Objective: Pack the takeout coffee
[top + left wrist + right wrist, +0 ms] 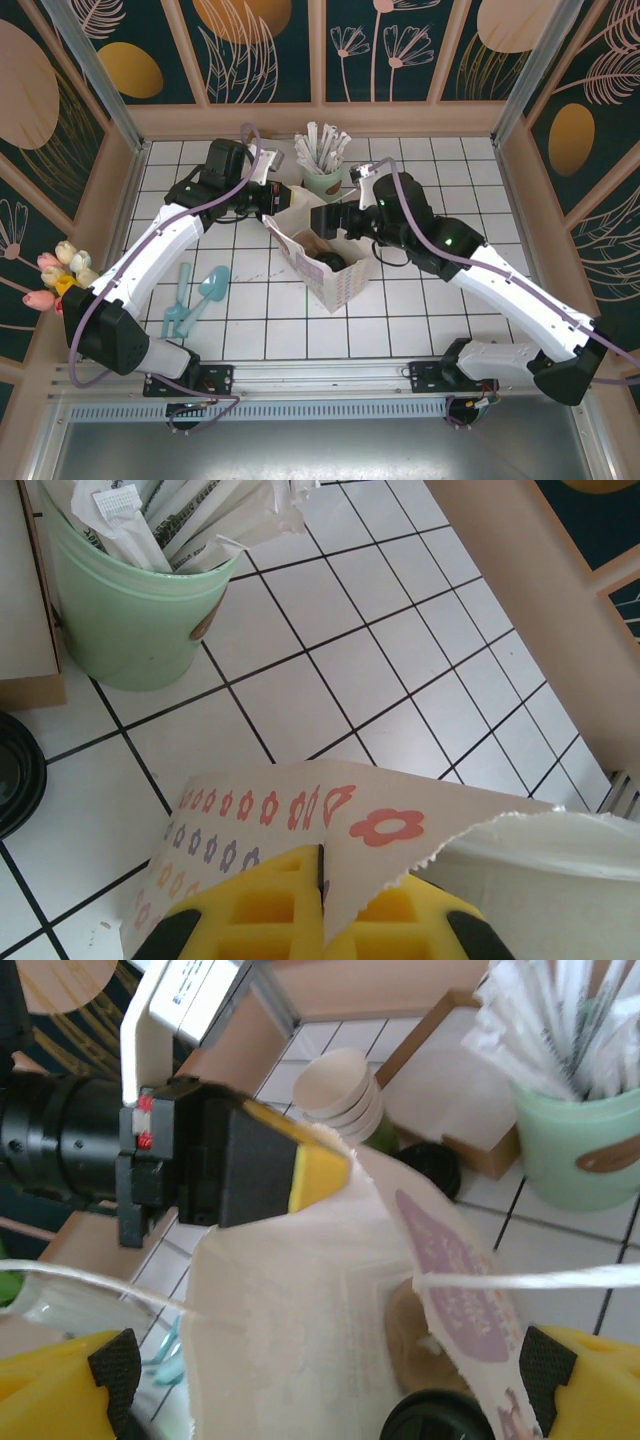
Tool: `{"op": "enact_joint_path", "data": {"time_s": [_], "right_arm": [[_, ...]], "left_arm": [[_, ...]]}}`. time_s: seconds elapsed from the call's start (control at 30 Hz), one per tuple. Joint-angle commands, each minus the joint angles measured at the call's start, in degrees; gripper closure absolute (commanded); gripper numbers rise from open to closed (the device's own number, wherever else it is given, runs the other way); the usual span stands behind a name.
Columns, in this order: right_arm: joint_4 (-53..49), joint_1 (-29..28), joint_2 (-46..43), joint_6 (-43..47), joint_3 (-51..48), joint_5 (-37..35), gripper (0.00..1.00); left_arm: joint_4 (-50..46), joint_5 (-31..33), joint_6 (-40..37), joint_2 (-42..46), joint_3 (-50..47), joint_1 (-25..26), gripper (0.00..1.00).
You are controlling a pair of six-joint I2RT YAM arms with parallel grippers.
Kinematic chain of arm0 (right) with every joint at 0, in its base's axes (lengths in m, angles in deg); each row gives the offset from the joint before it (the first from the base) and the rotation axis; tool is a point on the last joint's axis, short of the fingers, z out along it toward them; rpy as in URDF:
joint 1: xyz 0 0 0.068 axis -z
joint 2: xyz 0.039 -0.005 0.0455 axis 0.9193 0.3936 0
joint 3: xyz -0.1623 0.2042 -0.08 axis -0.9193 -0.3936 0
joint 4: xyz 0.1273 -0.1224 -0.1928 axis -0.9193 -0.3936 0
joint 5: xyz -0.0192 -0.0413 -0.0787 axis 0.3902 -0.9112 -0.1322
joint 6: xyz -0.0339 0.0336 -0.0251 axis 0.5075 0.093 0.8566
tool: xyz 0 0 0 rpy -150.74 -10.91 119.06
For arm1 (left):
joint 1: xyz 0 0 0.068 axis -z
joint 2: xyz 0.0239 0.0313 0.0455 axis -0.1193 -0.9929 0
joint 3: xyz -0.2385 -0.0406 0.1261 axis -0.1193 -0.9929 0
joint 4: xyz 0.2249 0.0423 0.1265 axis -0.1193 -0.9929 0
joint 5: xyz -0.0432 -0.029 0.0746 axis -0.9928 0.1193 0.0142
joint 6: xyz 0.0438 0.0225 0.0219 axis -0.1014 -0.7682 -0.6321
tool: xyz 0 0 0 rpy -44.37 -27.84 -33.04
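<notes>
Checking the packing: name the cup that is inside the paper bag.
The black-lidded coffee cup, down inside the paper bag; the pale green cup of sticks and the lidless stacked cups stand outside it.

Pale green cup of white sticks (pixel 322 183) far centre; teal scoops (pixel 198 296) near left; tulips (pixel 58 272) left edge.
</notes>
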Motion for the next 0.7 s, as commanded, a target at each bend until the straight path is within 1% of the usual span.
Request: {"op": "enact_joint_path", "data": {"time_s": [0.0, 0.03, 0.07, 0.13, 0.2, 0.3, 0.4, 0.47, 0.53, 0.67], "right_arm": [[-7.69, 1.66, 0.06, -3.32, 2.31, 12.97, 0.01], [-9.53, 2.44, 0.21, -3.33, 2.31, 15.77, 0.01], [-11.14, 2.83, 0.0, -3.45, 2.53, 16.3, 0.01], [-11.1, 3.15, -1.03, -3.64, 2.59, 15.98, 0.01], [-7.37, 3.67, -2.35, -3.95, 1.96, 16.33, 0.01], [-0.24, 4.17, -3.15, -3.16, -0.05, 20.88, 0.01], [4.95, 4.17, -3.22, -1.82, -1.55, 25.78, 0.01], [6.35, 4.17, -3.61, -1.37, -1.52, 25.41, 0.01], [6.91, 4.21, -4.28, -0.56, -1.47, 22.74, 0.01], [11.07, 4.6, -4.31, 2.22, -2.63, 22.73, 0.01]], "left_arm": [[2.99, 0.71, 3.31, 0.98, 0.11, -0.17, 1.0], [3.01, 0.93, 3.56, 0.85, 0.15, -0.16, 1.0], [3.23, 1.21, 3.84, 0.8, 0.07, -0.16, 1.0], [3.54, 1.02, 4.13, 0.55, -0.1, -0.17, 1.0], [4.0, -0.43, 4.25, 0.11, -0.05, -0.18, 1.0], [4.83, -1.74, 4.94, -0.07, -0.36, -0.18, 1.0], [5.15, -0.73, 5.95, -0.02, -0.39, -0.16, 1.0], [5.14, -0.34, 6.27, -0.25, -0.09, -0.12, 1.0], [5.22, -0.33, 6.49, -0.37, 0.07, -0.16, 1.0], [5.78, -0.77, 7.17, -0.71, -0.09, -0.17, 1.0]]}}
